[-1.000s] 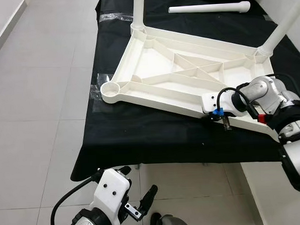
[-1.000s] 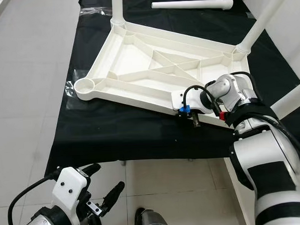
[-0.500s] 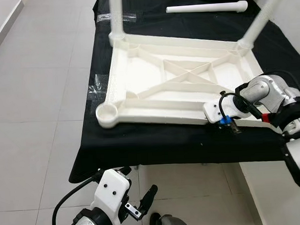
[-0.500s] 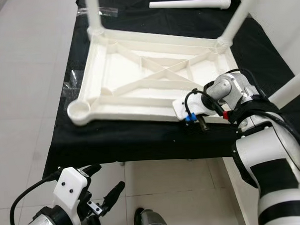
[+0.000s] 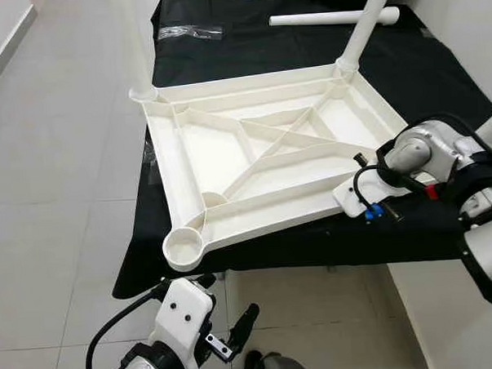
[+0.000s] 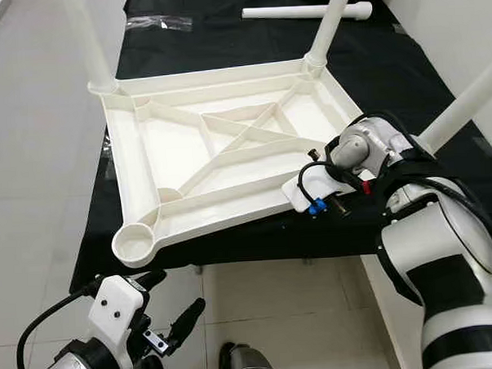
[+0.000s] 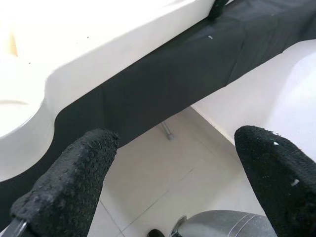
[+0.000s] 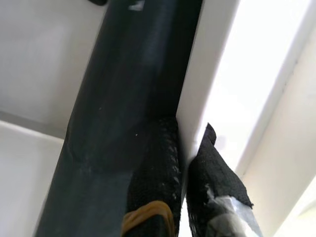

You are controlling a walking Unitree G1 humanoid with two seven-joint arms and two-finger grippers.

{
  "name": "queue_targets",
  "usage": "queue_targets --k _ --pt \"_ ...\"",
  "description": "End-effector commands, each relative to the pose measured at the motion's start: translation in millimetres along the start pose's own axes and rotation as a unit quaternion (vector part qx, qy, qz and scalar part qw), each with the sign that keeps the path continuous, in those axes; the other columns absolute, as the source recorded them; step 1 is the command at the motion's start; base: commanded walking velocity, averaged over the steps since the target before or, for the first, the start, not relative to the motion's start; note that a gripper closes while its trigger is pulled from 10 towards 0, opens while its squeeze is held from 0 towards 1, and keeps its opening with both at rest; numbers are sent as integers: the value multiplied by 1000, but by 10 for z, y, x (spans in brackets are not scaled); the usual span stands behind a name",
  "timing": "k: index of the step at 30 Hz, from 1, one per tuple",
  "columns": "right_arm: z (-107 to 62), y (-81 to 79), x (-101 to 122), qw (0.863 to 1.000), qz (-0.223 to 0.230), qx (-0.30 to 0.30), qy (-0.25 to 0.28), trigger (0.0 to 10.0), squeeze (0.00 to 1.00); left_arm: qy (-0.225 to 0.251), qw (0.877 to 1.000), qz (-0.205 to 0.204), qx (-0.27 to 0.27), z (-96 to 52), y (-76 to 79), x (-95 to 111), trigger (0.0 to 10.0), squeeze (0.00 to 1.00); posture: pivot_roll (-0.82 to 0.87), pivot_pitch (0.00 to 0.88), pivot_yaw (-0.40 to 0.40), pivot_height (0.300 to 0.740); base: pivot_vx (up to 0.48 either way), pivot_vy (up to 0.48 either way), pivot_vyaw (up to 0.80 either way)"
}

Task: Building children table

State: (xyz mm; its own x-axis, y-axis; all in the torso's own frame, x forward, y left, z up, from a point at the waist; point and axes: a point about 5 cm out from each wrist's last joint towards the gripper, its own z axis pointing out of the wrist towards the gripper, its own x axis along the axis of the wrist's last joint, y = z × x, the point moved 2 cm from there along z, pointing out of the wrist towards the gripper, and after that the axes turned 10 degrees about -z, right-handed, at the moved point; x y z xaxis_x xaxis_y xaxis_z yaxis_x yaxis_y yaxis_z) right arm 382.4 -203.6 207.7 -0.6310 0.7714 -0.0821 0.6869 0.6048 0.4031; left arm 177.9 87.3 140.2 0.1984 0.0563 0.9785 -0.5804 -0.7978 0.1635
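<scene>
Two jaws differ: right jaws point(image 8: 185, 163) pinch the upturned tabletop point(image 5: 253, 164) rim between them, likely to swing its empty socket point(image 5: 186, 246) closer; left jaws point(image 7: 173, 177) hang released.

The place looked like a room in a home, or perhaps a plain indoor work space; it was hard to say which. The floor point(image 5: 57, 160) was made of large pale grey tiles with thin joints; a white wall base point(image 5: 3, 44) ran along the far left side. A low table covered with a black cloth point(image 5: 224, 51) stood in the middle; a white plastic children table top point(image 5: 253, 164) lay on it upside down; a loose white leg point(image 5: 333, 17) lay behind it.
</scene>
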Motion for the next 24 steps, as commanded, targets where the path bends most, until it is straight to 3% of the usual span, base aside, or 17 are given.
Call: queue_targets --k 1,2,3,5,12,20,24 --pt "127 57 49 999 27 -31 2 10000 0 -8 1000 -9 -2 9 23 -62 10000 0 72 184 -140 740 0 0 0" --pt "146 71 10 996 74 -42 -5 10000 0 -7 1000 -10 -3 13 26 -61 10000 0 75 183 -141 740 0 0 0" --pt "146 71 10 996 74 -42 -5 10000 0 -7 1000 -10 -3 13 26 -61 10000 0 75 183 -141 740 0 0 0" --pt "166 71 -45 990 130 -53 -17 10000 0 -6 1000 -10 -3 16 29 -59 10000 0 79 185 -142 740 0 0 0" --pt "186 31 -90 984 171 -48 -27 10000 0 -5 1000 -9 -2 12 29 -56 10000 0 78 185 -142 740 0 0 0" --pt "165 62 -103 963 264 -43 -13 10000 0 -4 1000 -10 -1 21 34 -60 10000 0 76 186 -146 740 0 0 0" --pt "162 71 -97 962 271 -42 -10 10000 0 -4 1000 -10 -1 21 37 -61 10000 0 77 186 -147 740 0 0 0"
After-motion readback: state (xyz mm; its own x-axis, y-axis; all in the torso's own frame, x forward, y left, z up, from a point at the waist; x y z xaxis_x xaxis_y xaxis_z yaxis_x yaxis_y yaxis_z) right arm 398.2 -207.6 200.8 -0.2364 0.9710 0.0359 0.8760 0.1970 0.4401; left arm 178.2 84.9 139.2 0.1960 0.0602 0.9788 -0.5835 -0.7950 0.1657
